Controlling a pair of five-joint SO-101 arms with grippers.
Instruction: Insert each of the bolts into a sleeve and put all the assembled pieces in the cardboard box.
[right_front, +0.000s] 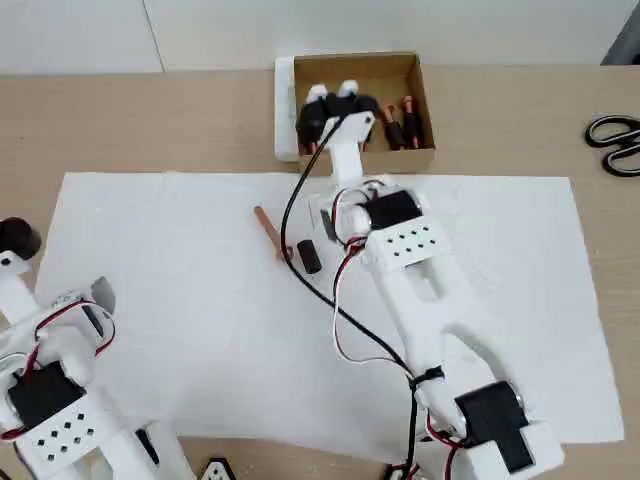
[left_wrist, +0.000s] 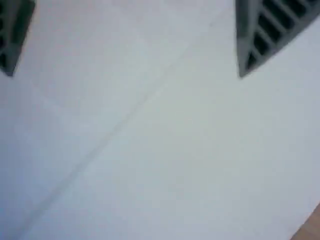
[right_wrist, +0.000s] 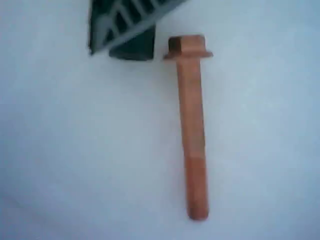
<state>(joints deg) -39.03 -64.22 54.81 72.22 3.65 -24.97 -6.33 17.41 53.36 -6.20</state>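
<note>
The loose bolt (right_front: 270, 232) lies flat on the white sheet (right_front: 180, 290). It is at about 8 o'clock from the right claw (right_front: 338, 118), which in the high view shows over the sheet, below the cardboard box (right_front: 425, 95). A black sleeve (right_front: 307, 257) lies just beside the bolt, at its 4 o'clock, apart from the claw.

In the right wrist view the bolt's flanged head sits next to the sleeve. A ribbed part of the claw covers most of that sleeve, and I cannot tell whether head and sleeve touch. I also cannot tell whether this claw is spread or closed, or how high it hangs over the sheet.

Two assembled pieces (right_front: 400, 125) lie in the box's right half, partly hidden by its wall. The left claw (left_wrist: 125, 75) is spread wide over bare sheet, near the table's (right_front: 120, 120) 8 o'clock corner. A pair of scissors (right_front: 615, 145) lies at 2 o'clock, cut by the frame edge.
</note>
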